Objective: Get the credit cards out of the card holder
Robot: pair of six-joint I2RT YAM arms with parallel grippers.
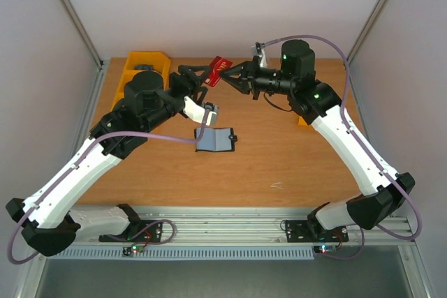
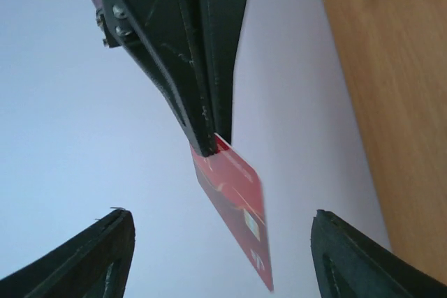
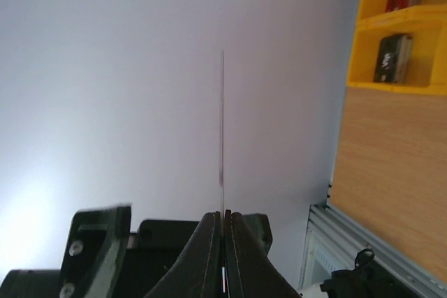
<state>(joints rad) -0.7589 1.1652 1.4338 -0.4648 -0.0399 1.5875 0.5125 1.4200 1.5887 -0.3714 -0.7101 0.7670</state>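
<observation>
Over the wooden table (image 1: 279,165), my right pincer (image 1: 229,75) clamps a red credit card (image 1: 220,70), seemingly mid-handover; my left pincer (image 1: 207,79), fingers apart, should next close on its free edge.

You are looking at a red credit card (image 1: 221,68) carrying small pale markings, and a card holder (image 1: 214,139) showing blue-grey panels edged in black. The tabletop (image 1: 279,151) is showing warm brown wood grain, and the bins (image 1: 148,55) are glowing yellow.
</observation>
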